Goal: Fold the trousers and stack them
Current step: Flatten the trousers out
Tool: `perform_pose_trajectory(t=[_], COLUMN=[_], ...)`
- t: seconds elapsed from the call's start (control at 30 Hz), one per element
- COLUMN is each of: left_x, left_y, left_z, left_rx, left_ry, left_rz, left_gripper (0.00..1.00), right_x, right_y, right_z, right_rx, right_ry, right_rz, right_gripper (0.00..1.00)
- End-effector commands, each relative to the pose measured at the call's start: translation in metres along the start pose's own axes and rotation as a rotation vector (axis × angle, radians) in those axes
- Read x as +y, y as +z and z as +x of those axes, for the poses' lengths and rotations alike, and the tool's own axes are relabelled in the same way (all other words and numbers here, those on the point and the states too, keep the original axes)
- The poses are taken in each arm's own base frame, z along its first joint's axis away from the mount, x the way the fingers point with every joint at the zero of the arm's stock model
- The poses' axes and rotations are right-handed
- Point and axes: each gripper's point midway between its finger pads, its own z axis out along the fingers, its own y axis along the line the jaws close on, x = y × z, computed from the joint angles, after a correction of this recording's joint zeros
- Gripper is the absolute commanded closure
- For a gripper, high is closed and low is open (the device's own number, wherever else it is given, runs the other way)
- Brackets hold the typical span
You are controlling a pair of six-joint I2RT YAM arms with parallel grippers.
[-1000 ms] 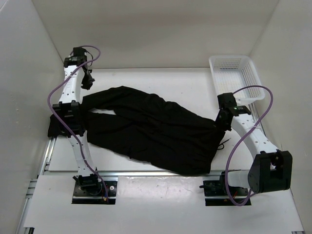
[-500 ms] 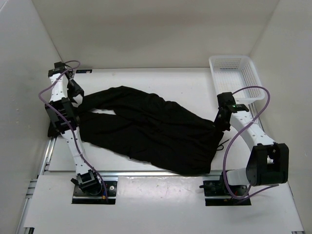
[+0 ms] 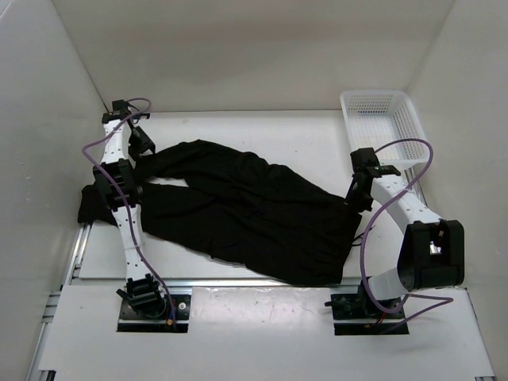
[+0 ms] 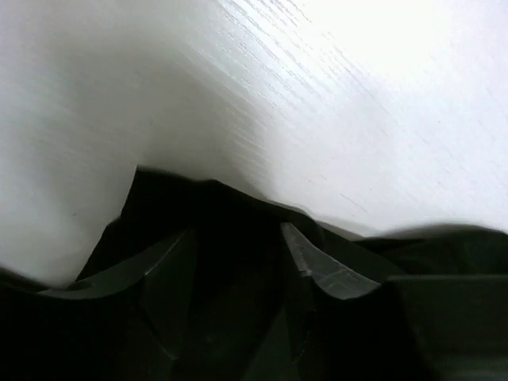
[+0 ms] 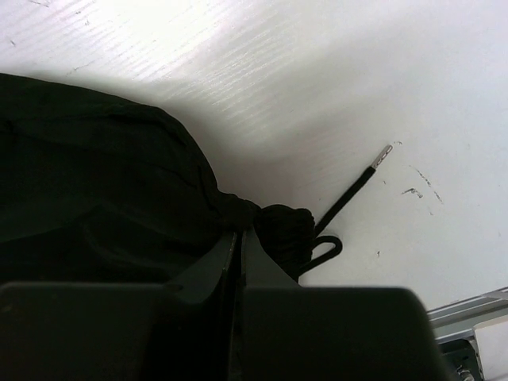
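One pair of black trousers [image 3: 238,210] lay spread across the white surface [image 3: 302,139], the waist toward the right and the two legs running off to the left. The left tool [image 3: 141,145] hung over the end of the farther leg, near the far left corner. In the left wrist view this tool [image 4: 236,238] had its two fingers [image 4: 171,258] spread apart with black cloth lying beneath and between them, so it stood open with nothing pinched. The nearer leg reached past the left arm to the left edge of the surface. The right tool [image 3: 355,198] sat at the waist end of the trousers. In the right wrist view its fingers [image 5: 230,258] were pressed together, and the tool [image 5: 239,238] pinched a small bunched knot of the waist cloth at their tips. One thin drawstring [image 5: 353,194] with a pale tip lay on the bare surface just beside that knot, its looped part touching the cloth. One white mesh basket [image 3: 381,119] stood at the far right corner, well apart from the trousers and behind the right arm. Two arms were in view, one tool on each.
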Motion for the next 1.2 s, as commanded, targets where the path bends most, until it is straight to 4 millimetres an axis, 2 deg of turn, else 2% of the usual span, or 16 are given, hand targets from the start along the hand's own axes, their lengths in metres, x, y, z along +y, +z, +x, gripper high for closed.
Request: perform_pose_trajectory(t=[0.0,0.13,0.2,0.27,0.3,0.37,0.4,0.63,0.73,0.83,0.97,1.03,1.07,1.1,1.13,1.17], left_x=[0.016,0.020,0.017,0.025,0.024,0.029,0.028,0.025,0.020,0.001,-0.031,-0.046,-0.053,-0.057,-0.060,-0.064], left_y=[0.003,-0.015,-0.050,-0.084,-0.121,-0.150,-0.179,-0.243,-0.244,-0.242,-0.201,-0.192,-0.170,-0.174,-0.178,-0.185], left_z=[-0.003,-0.009,-0.027,-0.043,-0.054,-0.065,-0.071,-0.074,-0.074,-0.082,-0.091,-0.098,-0.096,-0.097,-0.095,-0.094], left_rx=[-0.018,-0.056,-0.136,-0.227,-0.303,-0.392,-0.449,-0.542,-0.538,-0.546,-0.544,-0.564,-0.537,-0.537,-0.533,-0.537], left_ry=[-0.014,-0.014,-0.015,-0.022,-0.030,-0.045,-0.054,-0.070,-0.047,-0.007,0.051,0.073,0.087,0.076,0.066,0.061], left_rz=[-0.081,-0.113,-0.114,-0.169,-0.169,-0.196,-0.191,-0.160,-0.132,-0.067,-0.024,0.005,0.011,0.032,0.052,0.075], left_gripper=[0.44,0.90,0.90,0.90,0.90,0.90,0.90,0.90,0.90,0.90,0.90,0.90,0.69,0.51,0.37,0.26], right_x=[0.008,0.009,0.007,0.007,0.005,0.001,0.001,-0.023,-0.028,-0.025,-0.030,-0.034,-0.038,-0.033,-0.032,-0.029], right_y=[-0.008,-0.008,-0.008,-0.012,-0.017,-0.026,-0.029,-0.059,-0.067,-0.066,-0.048,-0.037,-0.026,-0.027,-0.027,-0.029], right_z=[-0.020,-0.022,-0.023,-0.029,-0.032,-0.038,-0.039,-0.054,-0.061,-0.073,-0.091,-0.100,-0.105,-0.113,-0.114,-0.116], right_rx=[-0.053,-0.053,-0.058,-0.082,-0.096,-0.133,-0.142,-0.232,-0.258,-0.265,-0.270,-0.271,-0.243,-0.240,-0.234,-0.237], right_ry=[0.006,0.006,0.007,0.011,0.014,0.022,0.024,0.089,0.117,0.118,0.139,0.173,0.190,0.199,0.211,0.212], right_rz=[-0.028,-0.028,-0.019,-0.019,-0.015,-0.003,-0.008,0.013,0.010,0.020,0.061,0.073,0.086,0.052,0.053,0.038], right_gripper=[1.00,1.00,1.00,1.00,1.00,1.00,1.00,1.00,1.00,1.00,1.00,1.00,0.81,0.58,0.18,0.08])
